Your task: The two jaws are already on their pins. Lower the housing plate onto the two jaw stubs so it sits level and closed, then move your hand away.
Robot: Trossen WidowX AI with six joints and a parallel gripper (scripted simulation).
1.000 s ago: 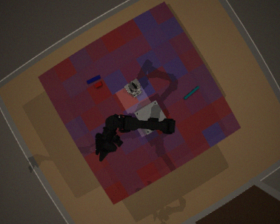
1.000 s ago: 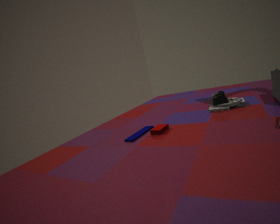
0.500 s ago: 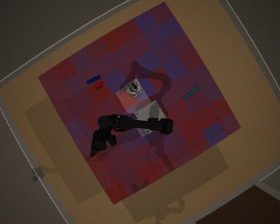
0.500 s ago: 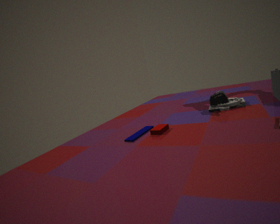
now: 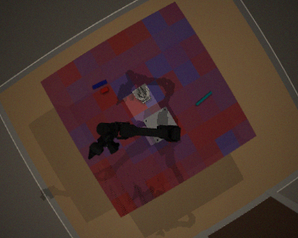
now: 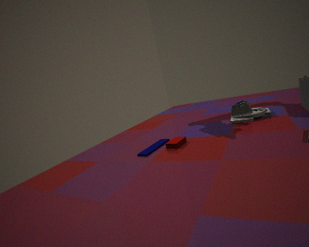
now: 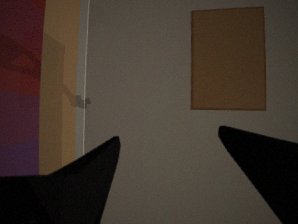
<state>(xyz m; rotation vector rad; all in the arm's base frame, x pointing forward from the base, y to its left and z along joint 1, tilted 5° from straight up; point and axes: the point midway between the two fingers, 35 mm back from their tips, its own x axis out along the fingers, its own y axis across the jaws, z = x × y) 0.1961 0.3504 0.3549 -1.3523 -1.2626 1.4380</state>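
Observation:
The pale jaw assembly (image 5: 141, 94) (image 6: 250, 119) sits on the patterned surface beyond the arm's base. A dark grey rounded piece (image 6: 241, 111) rises steeply from its left end in the exterior view and looks tilted, not level. Whether that is the housing plate or a jaw, and how the parts sit on pins or stubs, is too small and dark to tell. My gripper (image 5: 102, 153) (image 7: 169, 136) is open and empty, well away from the assembly, on the lower left in the top view. The wrist view does not show the assembly.
A blue bar (image 5: 99, 84) (image 6: 154, 147) lies beside a red block (image 5: 105, 91) (image 6: 176, 142), left of the assembly. A teal bar (image 5: 203, 98) lies to the right. The arm's pale mounting plate (image 5: 153, 117) is near the assembly, and the arm stretches left across it.

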